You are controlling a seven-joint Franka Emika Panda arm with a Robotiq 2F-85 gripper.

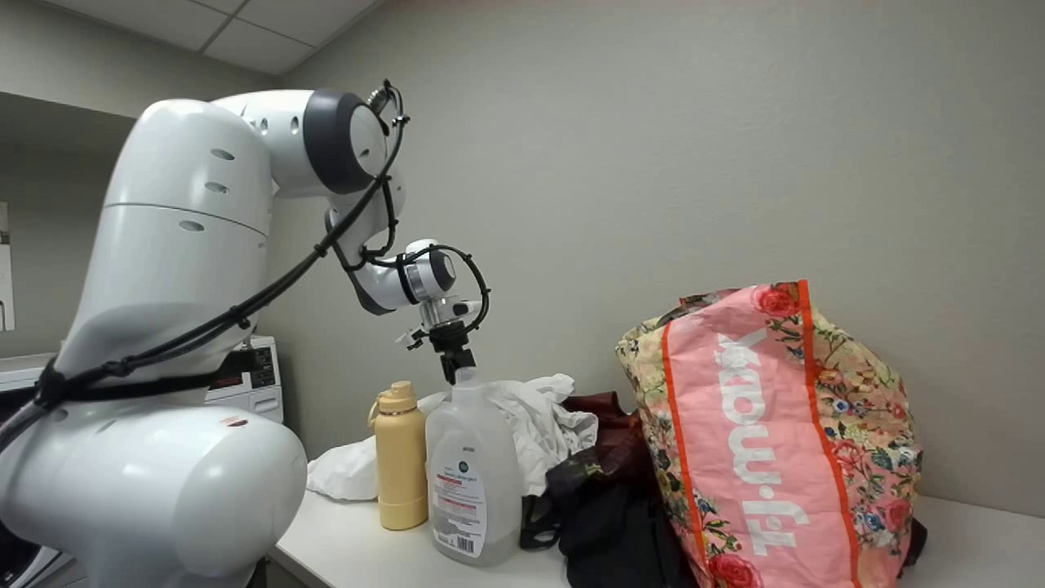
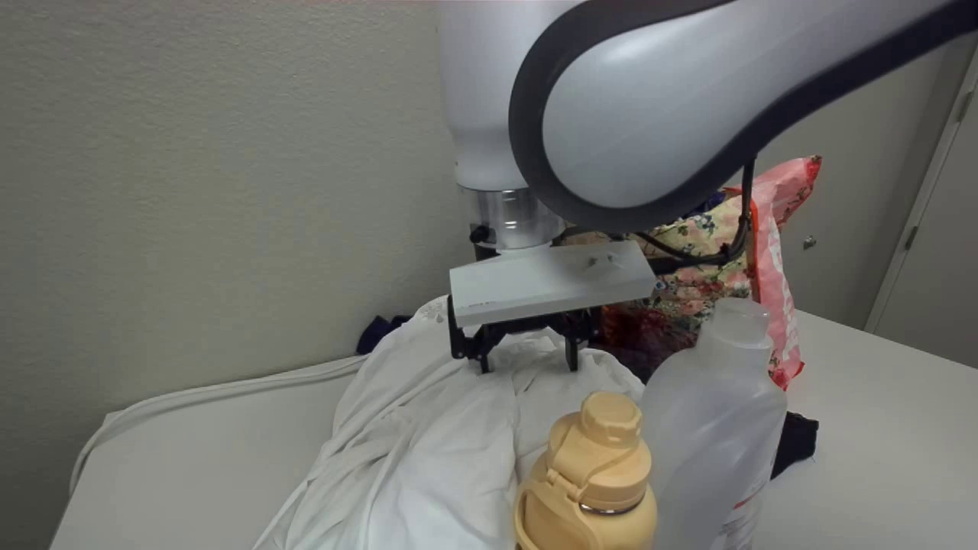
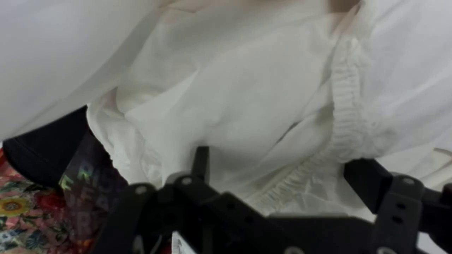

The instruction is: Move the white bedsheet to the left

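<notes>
The white bedsheet (image 2: 428,458) lies in a crumpled heap on the white table. In an exterior view it shows behind the bottles (image 1: 543,420). In the wrist view the sheet (image 3: 254,95) fills most of the picture, with a gathered elastic hem running between the fingers. My gripper (image 2: 529,365) points down at the top of the heap, its two fingers wide apart. It also shows in the wrist view (image 3: 279,162), with nothing pinched between the fingers. The fingertips are at or just above the cloth; I cannot tell whether they touch. In an exterior view the bottle partly hides the gripper (image 1: 455,371).
A yellow flask (image 1: 400,457) and a clear detergent jug (image 1: 473,482) stand close in front of the sheet. A pink floral bag (image 1: 767,441) stands beside it, with dark clothes (image 1: 612,514) between. A wall (image 2: 229,191) runs behind the table (image 2: 183,458).
</notes>
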